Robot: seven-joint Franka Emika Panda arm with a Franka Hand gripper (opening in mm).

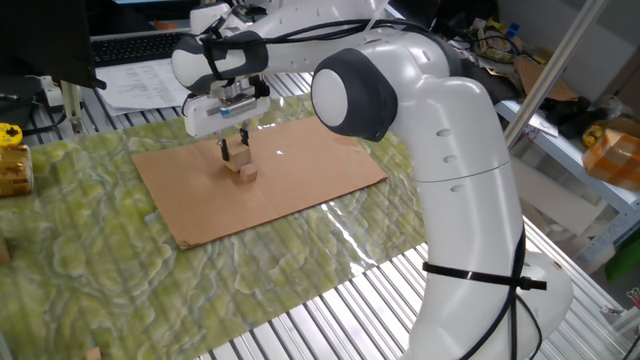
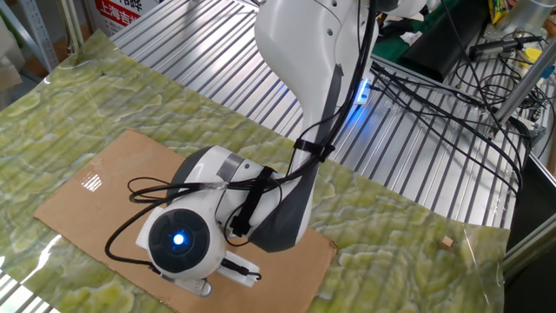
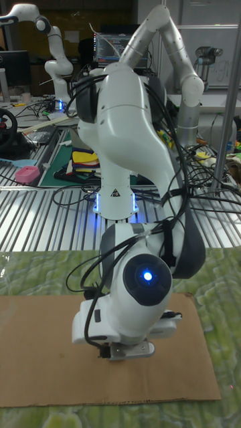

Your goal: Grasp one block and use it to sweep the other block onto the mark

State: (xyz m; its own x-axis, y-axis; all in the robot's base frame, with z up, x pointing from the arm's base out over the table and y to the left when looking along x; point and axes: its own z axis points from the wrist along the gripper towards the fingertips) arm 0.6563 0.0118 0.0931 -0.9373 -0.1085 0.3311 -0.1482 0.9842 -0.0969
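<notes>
While its jaws stand apart, the gripper (image 1: 235, 152) has the cube (image 1: 245, 170) between them.

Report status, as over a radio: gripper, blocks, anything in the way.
Gripper low over the cardboard, fingers straddling the pale block; grip unconfirmed. Small brown block close by; mark not discernible. Arm hides the work area in the other two views.

Matt brown cardboard sheet (image 1: 290, 180) – glossy white plastic arm (image 1: 450, 150) – ribbed metal table (image 2: 208, 52)
</notes>
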